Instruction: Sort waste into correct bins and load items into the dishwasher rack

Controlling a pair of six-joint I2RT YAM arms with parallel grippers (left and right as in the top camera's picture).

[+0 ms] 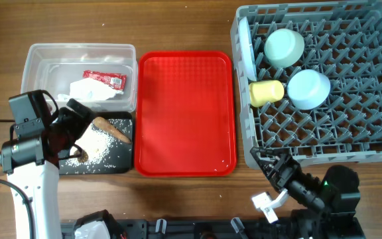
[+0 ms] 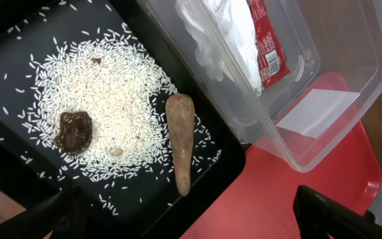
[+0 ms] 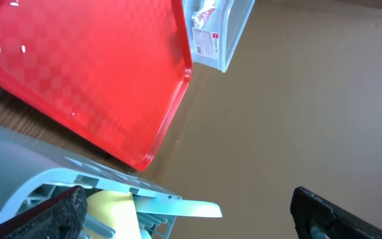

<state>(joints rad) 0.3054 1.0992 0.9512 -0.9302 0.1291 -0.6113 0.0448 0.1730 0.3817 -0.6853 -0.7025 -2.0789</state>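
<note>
The clear tub [image 1: 38, 56] holds a red sauce packet [image 1: 105, 79] and crumpled white paper [image 1: 91, 93]; both also show in the left wrist view, packet [image 2: 268, 46] and paper [image 2: 224, 33]. The black tray [image 1: 121, 162] holds white rice [image 2: 105, 99], a brown lump [image 2: 75, 130] and a long brown scrap [image 2: 181, 141]. My left gripper [image 1: 85, 136] hovers open and empty over the black tray [image 2: 191, 226]. The grey dishwasher rack [image 1: 350, 126] holds a pale green bowl [image 1: 284, 46], a light blue bowl [image 1: 308, 88], a yellow cup [image 1: 266, 93] and an upright blue plate [image 1: 244, 46]. My right gripper [image 1: 270, 162] is open and empty at the rack's front left corner.
A flat red serving tray [image 1: 184, 113] lies between the bins and the rack; it also shows in the right wrist view [image 3: 78, 73]. The right wrist view shows the plate's edge [image 3: 191, 210] and the yellow cup [image 3: 111, 206] in the rack corner.
</note>
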